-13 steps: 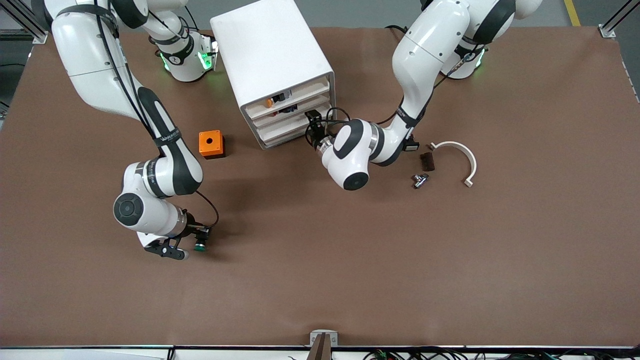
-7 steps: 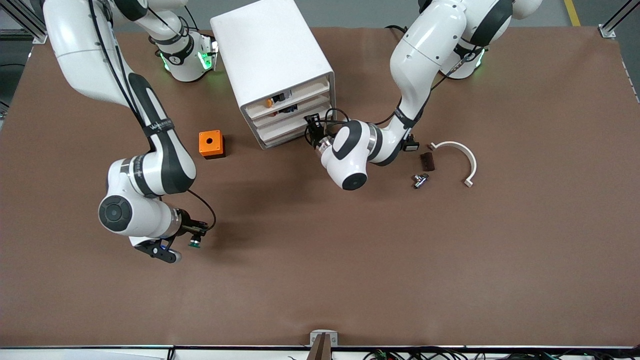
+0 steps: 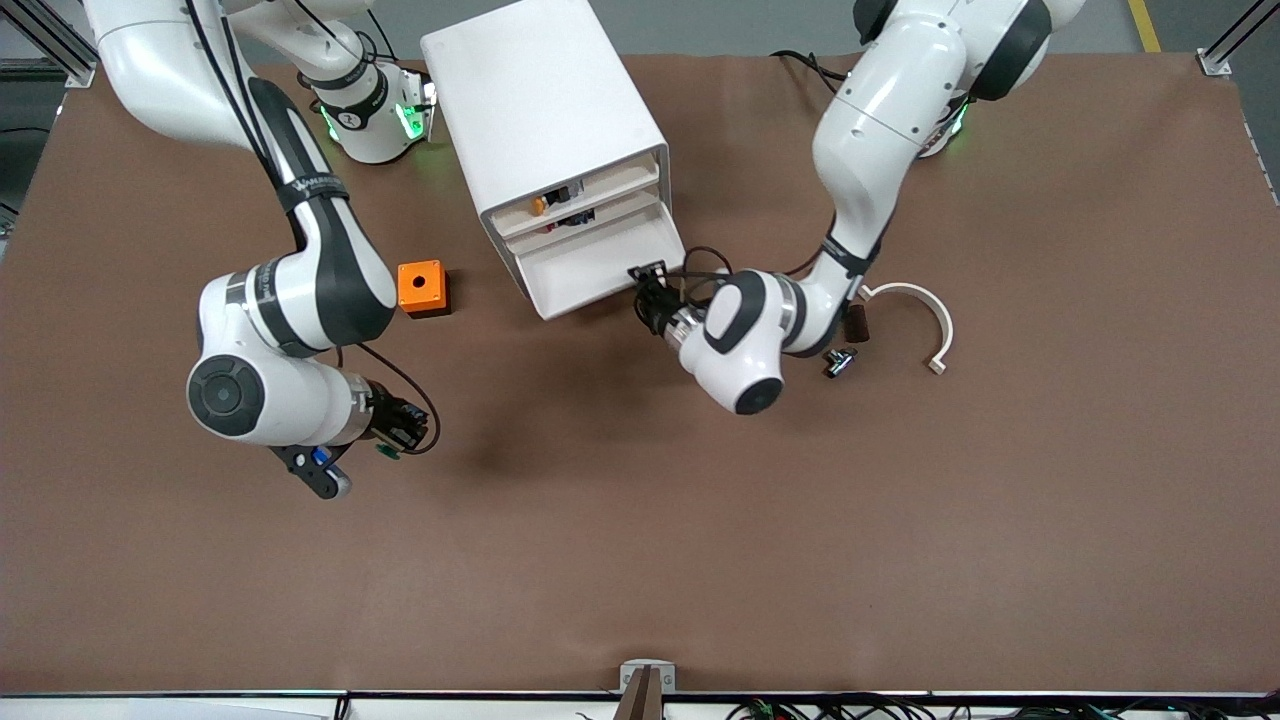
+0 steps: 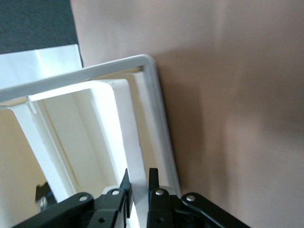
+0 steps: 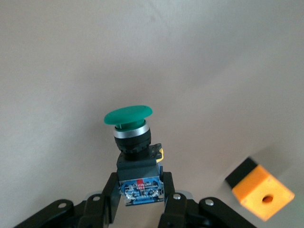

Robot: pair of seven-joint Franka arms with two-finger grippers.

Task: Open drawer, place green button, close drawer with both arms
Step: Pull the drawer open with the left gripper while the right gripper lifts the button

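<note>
You see a white drawer cabinet (image 3: 545,130) standing on the brown desk (image 3: 900,520) between the two arm bases, with its lowest drawer (image 3: 597,268) pulled partly out and showing a bare white floor. The two shelves above it hold a small orange part (image 3: 539,205) and a small black part (image 3: 572,216) that you cannot identify further. The left tool (image 3: 648,283) is pinched on the drawer's front rim at the corner toward the left arm's end; in the left wrist view its black fingers (image 4: 124,184) clamp the thin white wall. The right tool (image 3: 400,432) hangs over bare desk, nearer to the front camera than the orange box with a hole (image 3: 422,288), and pinches the green-capped push button (image 5: 131,130) by its black body, cap pointing away from the wrist. A red and blue label on the button's base is too small for you to read. Toward the left arm's end lie a white curved bracket (image 3: 925,315), a dark brown block (image 3: 855,324) and a small metal fitting (image 3: 838,360), close together.
</note>
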